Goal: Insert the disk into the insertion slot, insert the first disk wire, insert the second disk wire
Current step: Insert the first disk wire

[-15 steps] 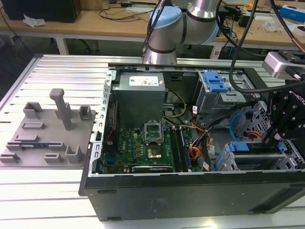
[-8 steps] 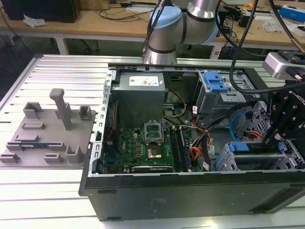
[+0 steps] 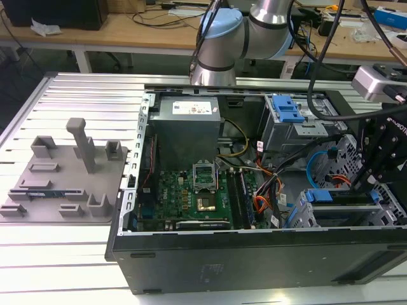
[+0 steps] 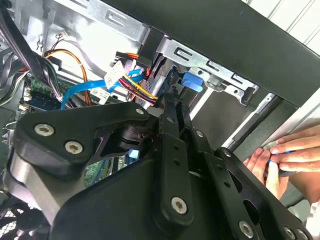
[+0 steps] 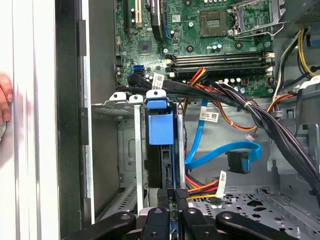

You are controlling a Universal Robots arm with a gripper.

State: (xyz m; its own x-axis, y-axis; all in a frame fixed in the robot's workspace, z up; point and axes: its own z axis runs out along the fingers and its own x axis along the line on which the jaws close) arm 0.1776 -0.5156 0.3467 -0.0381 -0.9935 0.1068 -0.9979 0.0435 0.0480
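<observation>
A black computer case [image 3: 254, 260] lies open on a ribbed aluminium table [image 3: 63, 95], holding a green motherboard [image 3: 191, 190], a grey power supply box [image 3: 187, 130] and a grey metal box with a blue plastic tab [image 3: 280, 130], while what looks like a grey plastic fixture plate [image 3: 63, 171] sits just beside it on the exterior view's left

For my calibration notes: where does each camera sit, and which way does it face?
Exterior view: off the arm, looks down into the open case; arm shows.
First wrist view: on the wrist, looks past the gripper at disk and motherboard.
Second wrist view: on the wrist, behind the gripper, faces the case wall.
Both wrist views share the disk and a hand.
</observation>
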